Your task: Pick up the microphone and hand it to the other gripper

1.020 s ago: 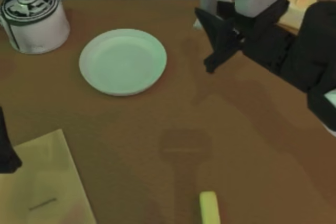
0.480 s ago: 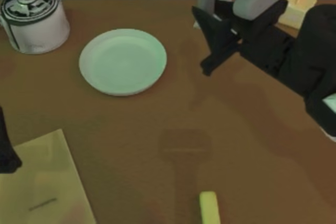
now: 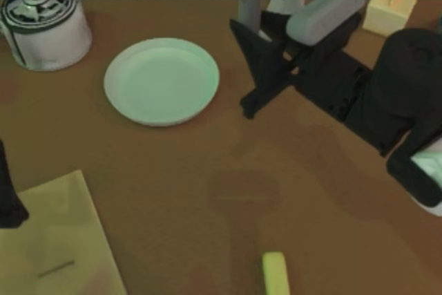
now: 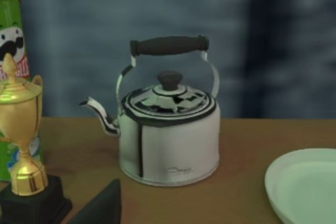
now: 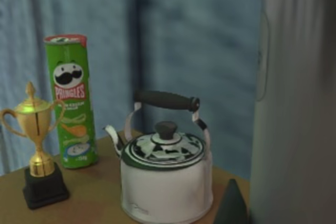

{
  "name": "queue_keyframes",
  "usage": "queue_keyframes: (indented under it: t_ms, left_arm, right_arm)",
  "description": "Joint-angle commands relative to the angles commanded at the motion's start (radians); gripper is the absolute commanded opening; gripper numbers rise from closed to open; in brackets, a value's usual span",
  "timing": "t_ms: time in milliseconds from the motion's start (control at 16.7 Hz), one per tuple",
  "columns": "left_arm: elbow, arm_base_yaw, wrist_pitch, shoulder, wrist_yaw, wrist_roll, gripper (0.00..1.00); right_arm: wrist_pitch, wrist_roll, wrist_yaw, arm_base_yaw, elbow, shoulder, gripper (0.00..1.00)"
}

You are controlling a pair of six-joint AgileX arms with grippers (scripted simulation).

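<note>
At the desk's near left edge, the left pincer (image 3: 8, 202) sits parked; whether it is open cannot be told. Across the desk, past the plate (image 3: 161, 81), the right pincer (image 3: 253, 60) appears clamped on the grey handle of the microphone (image 3: 248, 3), held upright above the far edge. A clean handover likely means leaving handle free for the other arm.

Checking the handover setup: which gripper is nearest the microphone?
The right gripper, beyond the plate's right side: the microphone's grey handle rises right at its fingers. The left gripper is parked at the table's left edge, far off.
</note>
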Motion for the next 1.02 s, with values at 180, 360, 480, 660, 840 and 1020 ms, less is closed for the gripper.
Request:
queue_keyframes:
  t_ms: [180, 360, 480, 660, 840, 1020]
  left_arm:
    - [0.0, 0.0, 0.0, 0.0, 0.0, 0.0, 1.0]
    - [0.0, 0.0, 0.0, 0.0, 0.0, 0.0, 1.0]
    - [0.002, -0.001, 0.001, 0.002, 0.001, 0.0, 1.0]
    - [0.053, -0.034, 0.036, 0.068, 0.047, 0.001, 1.0]
    - [0.156, -0.094, 0.105, 0.229, 0.133, 0.004, 1.0]
    - [0.286, -0.167, 0.193, 0.459, 0.239, 0.008, 1.0]
  right_arm:
    - [-0.001, 0.001, -0.002, -0.002, 0.002, 0.002, 0.0]
    - [0.0, 0.0, 0.0, 0.0, 0.0, 0.0, 0.0]
    - [0.0, 0.0, 0.0, 0.0, 0.0, 0.0, 0.0]
    - [0.0, 0.0, 0.0, 0.0, 0.0, 0.0, 0.0]
    - [0.0, 0.0, 0.0, 0.0, 0.0, 0.0, 0.0]
    - [0.0, 0.0, 0.0, 0.0, 0.0, 0.0, 0.0]
